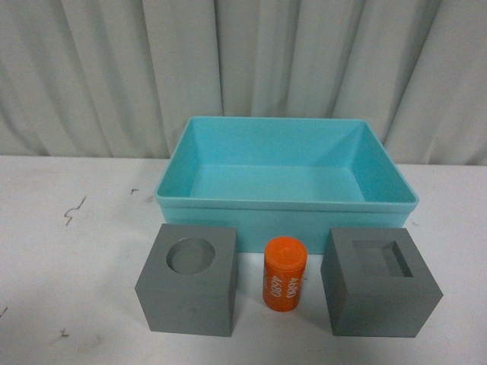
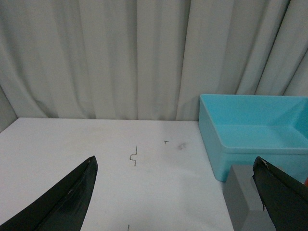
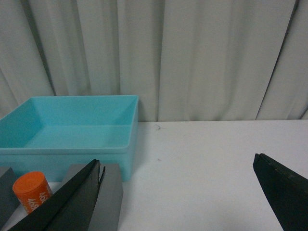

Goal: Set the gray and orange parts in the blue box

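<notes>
One item carries writing here: the orange cylinder (image 1: pixel 284 274), standing upright on the table. White lettering (image 1: pixel 280 289) runs in two short lines down its side, and from the front view the characters read sideways. They are blurred; I can't make out a word. The right wrist view catches the same print at an angle, possibly starting with a 4 and a 6, not sharp enough to confirm.

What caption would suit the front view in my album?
Empty blue box on a white table, fronted by a round-holed gray cube, an orange cylinder and a square-holed gray cube.
</notes>
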Tool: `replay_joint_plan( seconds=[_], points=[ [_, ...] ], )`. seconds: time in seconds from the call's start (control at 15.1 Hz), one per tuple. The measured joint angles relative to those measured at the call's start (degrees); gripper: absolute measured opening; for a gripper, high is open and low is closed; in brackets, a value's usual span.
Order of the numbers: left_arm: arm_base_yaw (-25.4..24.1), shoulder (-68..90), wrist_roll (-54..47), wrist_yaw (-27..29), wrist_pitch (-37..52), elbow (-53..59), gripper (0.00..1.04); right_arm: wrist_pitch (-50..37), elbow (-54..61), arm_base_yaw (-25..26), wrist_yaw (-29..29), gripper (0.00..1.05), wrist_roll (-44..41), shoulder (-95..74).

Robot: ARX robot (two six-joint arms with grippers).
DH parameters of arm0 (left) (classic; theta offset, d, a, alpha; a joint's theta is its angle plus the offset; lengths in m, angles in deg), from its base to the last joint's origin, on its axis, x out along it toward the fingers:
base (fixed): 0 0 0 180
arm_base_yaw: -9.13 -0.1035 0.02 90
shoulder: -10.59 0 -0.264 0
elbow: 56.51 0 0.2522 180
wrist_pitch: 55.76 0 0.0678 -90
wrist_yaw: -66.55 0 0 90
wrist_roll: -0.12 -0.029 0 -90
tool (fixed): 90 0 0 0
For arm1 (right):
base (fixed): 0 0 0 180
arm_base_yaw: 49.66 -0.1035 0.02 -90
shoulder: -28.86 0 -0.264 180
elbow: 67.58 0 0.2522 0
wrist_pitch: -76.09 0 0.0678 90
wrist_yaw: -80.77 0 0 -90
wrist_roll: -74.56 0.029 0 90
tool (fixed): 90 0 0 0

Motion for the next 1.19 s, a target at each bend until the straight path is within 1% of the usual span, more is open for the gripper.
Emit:
replay_joint_plan(
  seconds=[1.19],
  points=[
    [0.0, 0.0, 0.0, 0.0, 0.0, 0.0, 0.98, 0.0, 0.0, 0.0, 0.0, 0.98, 0.0, 0.0]
  ],
)
